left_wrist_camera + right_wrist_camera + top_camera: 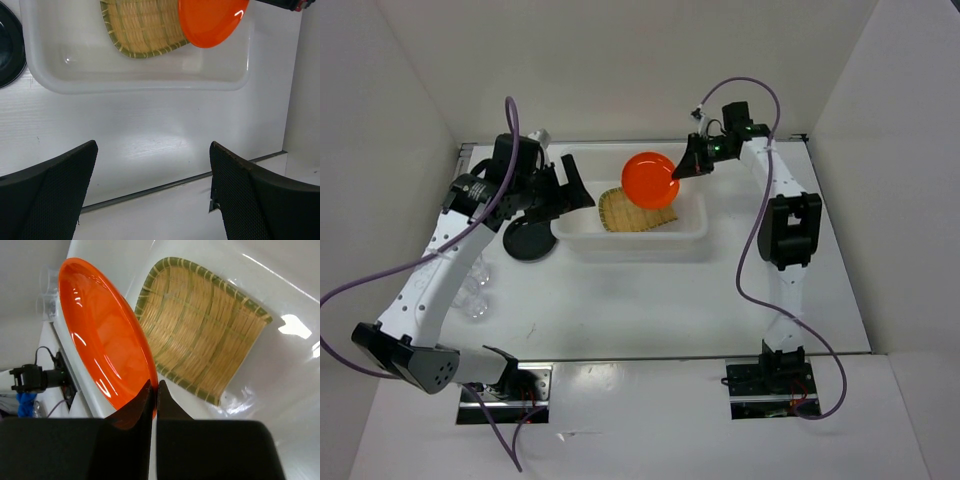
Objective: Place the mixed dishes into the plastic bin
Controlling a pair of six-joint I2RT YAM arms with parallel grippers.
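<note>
1. Glass cup (473, 292) and glossy black plate (528, 241) sit on the table (650, 300), left of the bin; left gripper (155, 195) hangs spread and empty.
2. Translucent plastic bin (650, 246) holds the woven bamboo tray (638, 212).
3. Right gripper (154, 396) pinches the shiny orange plate (651, 180) by its rim, tilted over the bin; lowering and release look like the next move.

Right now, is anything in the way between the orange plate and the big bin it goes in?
Nothing visible blocks it. The right tool pinches the orange plate by its rim above the plastic bin. Under it lies only the bamboo tray, already in the bin, so the plate may land partly on that.
</note>
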